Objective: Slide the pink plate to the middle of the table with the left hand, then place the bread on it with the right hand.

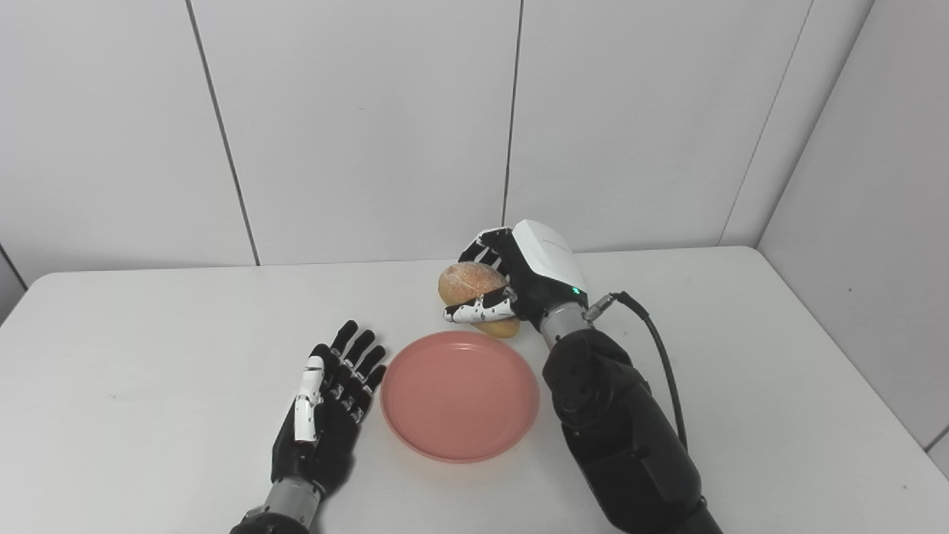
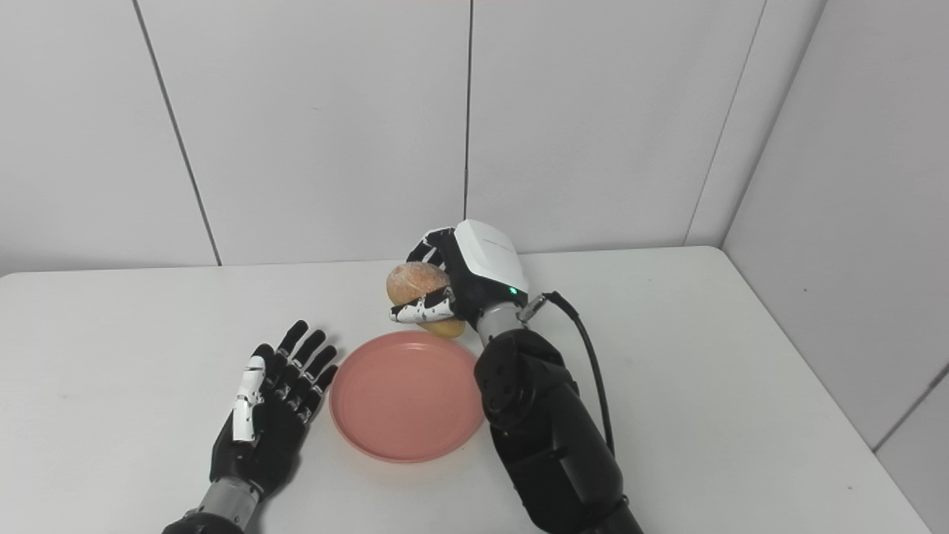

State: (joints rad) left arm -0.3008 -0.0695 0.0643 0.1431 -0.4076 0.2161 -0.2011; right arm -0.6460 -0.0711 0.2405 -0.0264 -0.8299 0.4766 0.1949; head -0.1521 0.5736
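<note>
One risk we note: right hand (image 1: pixel 519 285) grips the bread (image 1: pixel 474 285) beyond the pink plate (image 1: pixel 460 397) at 12 o'clock; early release drops it onto the worktop (image 1: pixel 778 371). Left hand (image 1: pixel 326 411) lies spread, empty, at 9 o'clock.

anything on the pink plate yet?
No. The pink plate is bare. The bread is held in the right robot hand just past the plate's far rim. The right forearm hides a sliver of its right edge.
</note>
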